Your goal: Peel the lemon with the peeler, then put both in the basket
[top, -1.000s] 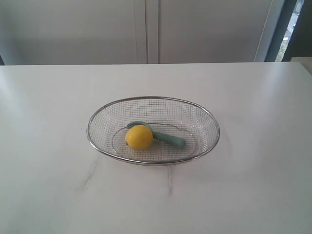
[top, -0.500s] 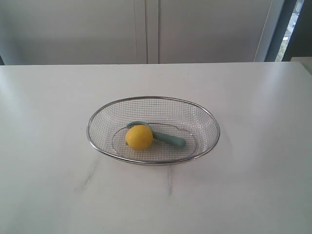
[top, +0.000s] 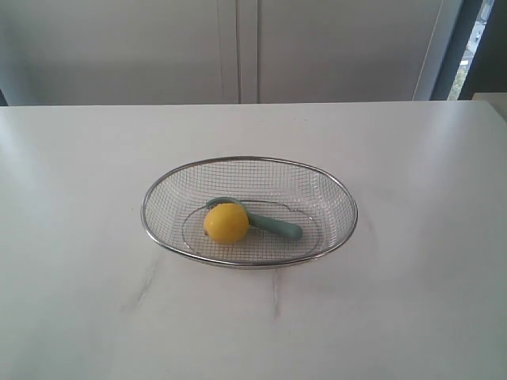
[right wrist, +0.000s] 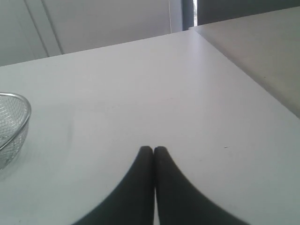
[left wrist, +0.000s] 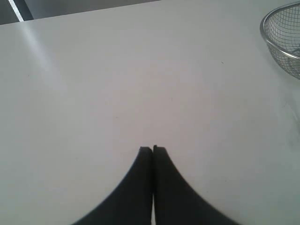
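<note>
Exterior view. The basket (top: 346,195) stands at the middle of the white table (top: 79,317). The lemon (top: 226,223) lies inside it on the mesh floor, toward 8 o'clock of the basket's centre. The peeler (top: 279,229) lies in the same basket. Its head curves round behind the lemon, touching it, and its handle points to 4 o'clock. The basket wall rings both items. Bare table top extends from the rim on every side. The table's far edge runs at 12 o'clock, with pale cabinet panels (top: 238,47) behind it.

Left wrist view. The left gripper (left wrist: 153,149) hangs over bare table, its two black fingers (left wrist: 136,187) pressed flat together with nothing between them. A section of the basket rim is in view, well apart from the fingertips.

Right wrist view. The right gripper (right wrist: 153,149) is likewise clenched on nothing, over bare table. A part of the basket rim shows well apart from it. On the opposite side the table edge meets a beige surface (right wrist: 262,56).
</note>
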`<control>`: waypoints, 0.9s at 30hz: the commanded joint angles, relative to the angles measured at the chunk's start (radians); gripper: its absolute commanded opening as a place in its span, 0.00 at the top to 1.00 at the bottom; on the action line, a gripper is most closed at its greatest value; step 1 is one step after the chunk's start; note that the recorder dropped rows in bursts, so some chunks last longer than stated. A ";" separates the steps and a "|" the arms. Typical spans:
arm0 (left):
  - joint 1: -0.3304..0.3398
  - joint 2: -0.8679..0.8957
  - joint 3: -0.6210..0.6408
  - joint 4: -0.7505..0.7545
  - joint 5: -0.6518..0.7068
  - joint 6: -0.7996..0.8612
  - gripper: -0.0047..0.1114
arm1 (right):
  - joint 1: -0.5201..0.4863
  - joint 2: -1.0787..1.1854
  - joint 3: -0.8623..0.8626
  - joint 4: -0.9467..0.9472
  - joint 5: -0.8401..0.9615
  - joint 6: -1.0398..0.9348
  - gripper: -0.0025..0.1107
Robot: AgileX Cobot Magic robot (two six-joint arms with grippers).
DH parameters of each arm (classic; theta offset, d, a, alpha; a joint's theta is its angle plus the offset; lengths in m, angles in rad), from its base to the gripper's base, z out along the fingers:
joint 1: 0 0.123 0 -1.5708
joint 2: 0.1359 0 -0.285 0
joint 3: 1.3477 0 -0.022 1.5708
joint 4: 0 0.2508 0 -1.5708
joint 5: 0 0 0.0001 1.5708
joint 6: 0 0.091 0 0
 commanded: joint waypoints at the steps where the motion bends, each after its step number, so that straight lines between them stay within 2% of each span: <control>1: 0.002 -0.005 0.001 0.003 -0.002 0.004 0.96 | 0.075 -0.007 0.003 0.000 0.001 -0.013 0.98; 8: 0.002 -0.005 0.001 0.003 -0.002 0.004 0.96 | 0.153 -0.007 0.003 0.000 0.001 -0.013 0.98; 27: 0.002 -0.005 0.001 0.003 -0.002 0.004 0.96 | 0.155 -0.007 0.003 0.000 0.001 -0.013 0.98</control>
